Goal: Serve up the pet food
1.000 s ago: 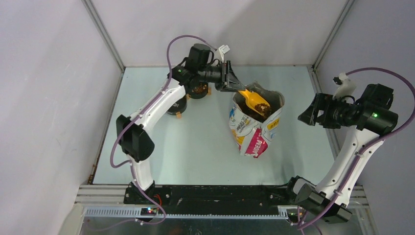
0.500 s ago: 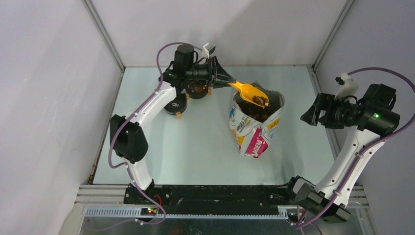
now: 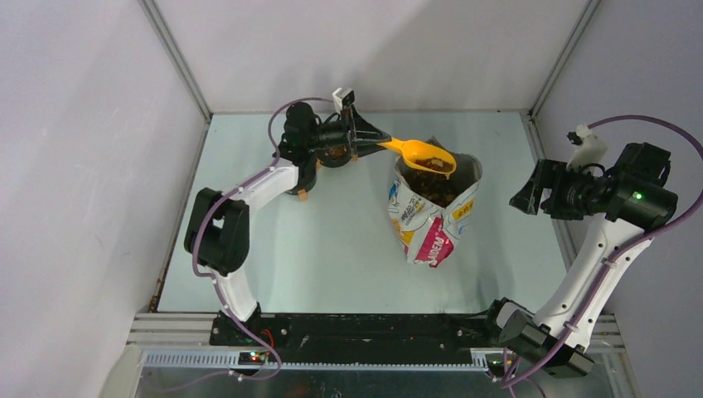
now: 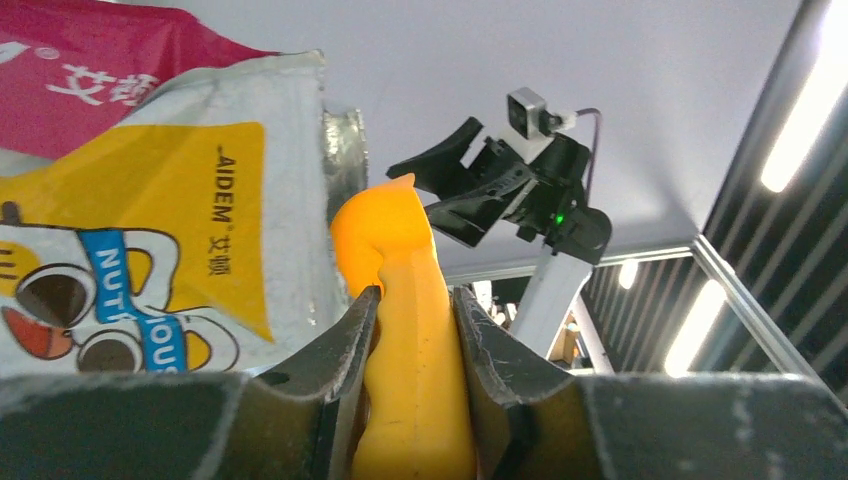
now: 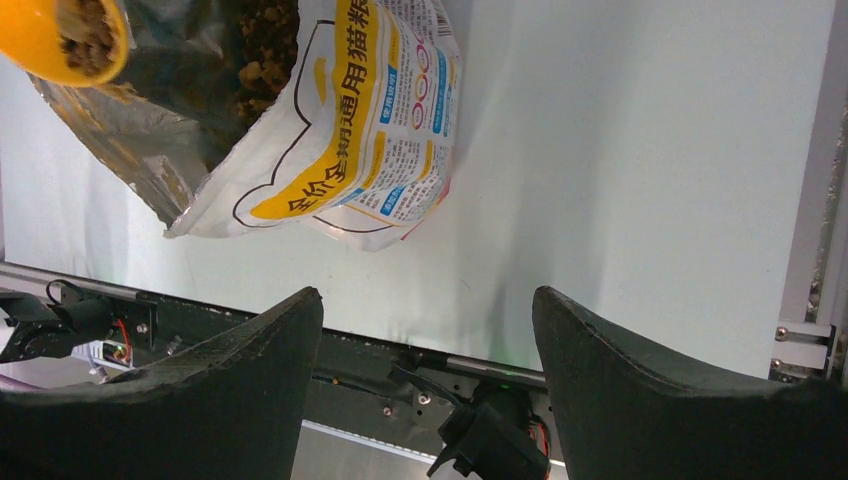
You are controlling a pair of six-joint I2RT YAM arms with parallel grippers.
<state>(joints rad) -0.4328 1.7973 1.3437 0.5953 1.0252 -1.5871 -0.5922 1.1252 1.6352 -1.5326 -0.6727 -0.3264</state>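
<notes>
While held level over the bag's far rim, orange scoop: 1, handle clamped between the left gripper fingers.
Pet food: 1 small heap in the scoop, more inside the bag.
Cat-food bag: 1, upright mid-table, top open, well apart from every table edge.
Right gripper: fingers wide, holding nothing, at the right edge; open tabletop lay between it and the bag.
Dark bowls: 2, partly hidden under the left arm.

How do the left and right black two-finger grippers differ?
Left gripper is shut on the orange plastic scoop, loaded with brown kibble above the open printed bag; right gripper is open and empty. Left reaches the bag; right hangs beside it. Both are airborne.
</notes>
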